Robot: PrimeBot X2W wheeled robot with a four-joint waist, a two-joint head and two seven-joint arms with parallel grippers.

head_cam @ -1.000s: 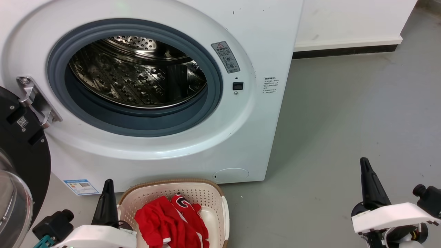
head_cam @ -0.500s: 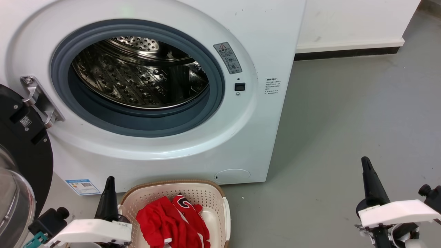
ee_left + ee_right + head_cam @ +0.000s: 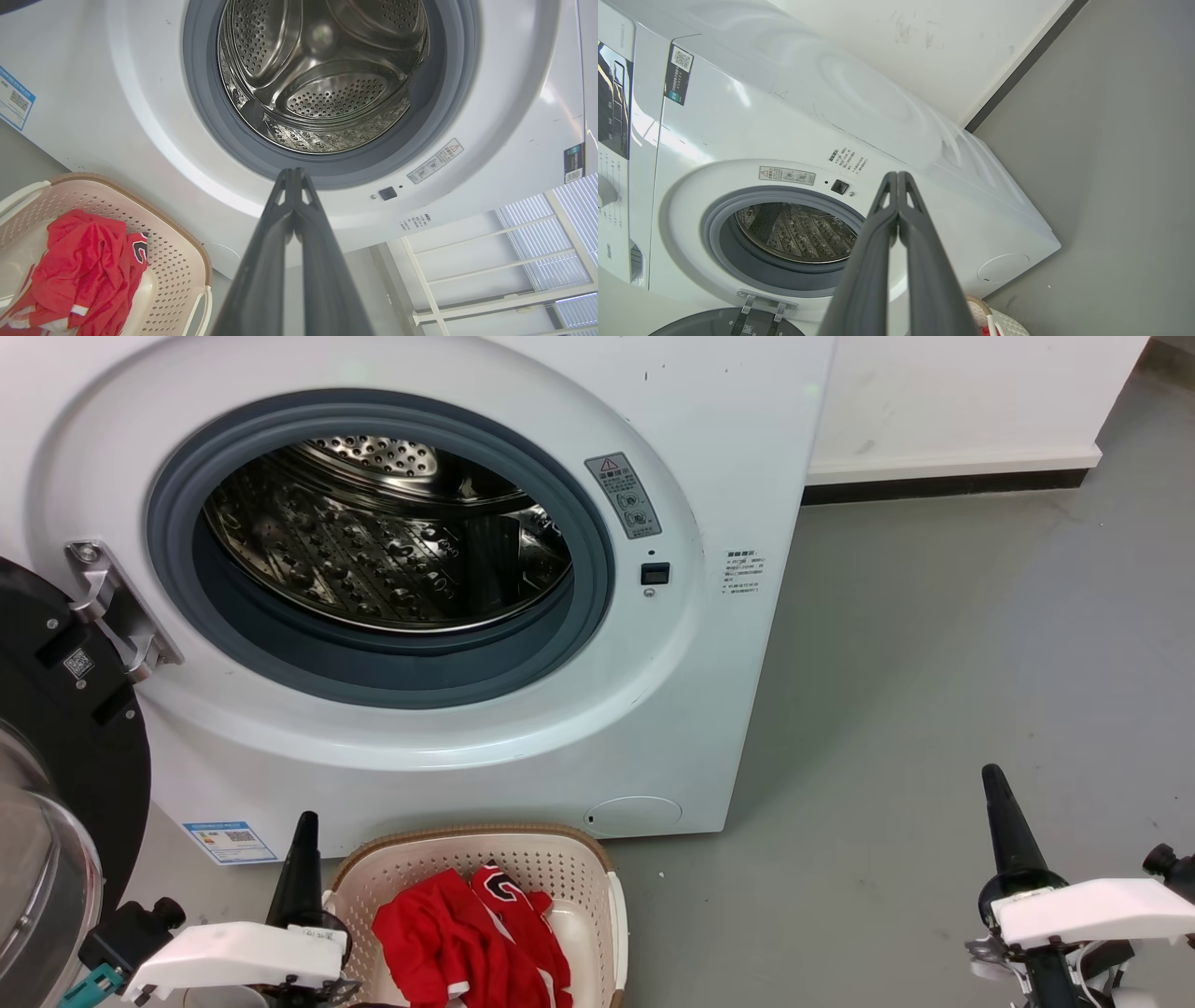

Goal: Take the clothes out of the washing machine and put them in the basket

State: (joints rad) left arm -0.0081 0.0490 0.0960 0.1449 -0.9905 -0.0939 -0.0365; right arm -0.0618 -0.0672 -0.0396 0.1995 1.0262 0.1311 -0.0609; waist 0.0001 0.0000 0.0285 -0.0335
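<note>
- Apparently done unloading, with the clothes [image 3: 448, 943] heaped in the basket [image 3: 560, 859], near, just before the washing machine [image 3: 672, 709]; nothing red seen in the drum [image 3: 373, 569].
- Pinched shut on nothing: left gripper [image 3: 306, 821] beside the basket's left rim, right gripper [image 3: 992, 775] well apart, right.
- Could snag fabric or tip the basket if swung inward.
- Might overlook a garment hidden behind the low seal [image 3: 392, 672].

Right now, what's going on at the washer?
Nothing is being handled. The washing machine stands with its door open, and its drum looks bare of fabric. The red clothes lie heaped in the basket on the floor before it. The left tool is shut and empty beside the basket; the right tool is shut and empty, off to the right over the floor.
</note>
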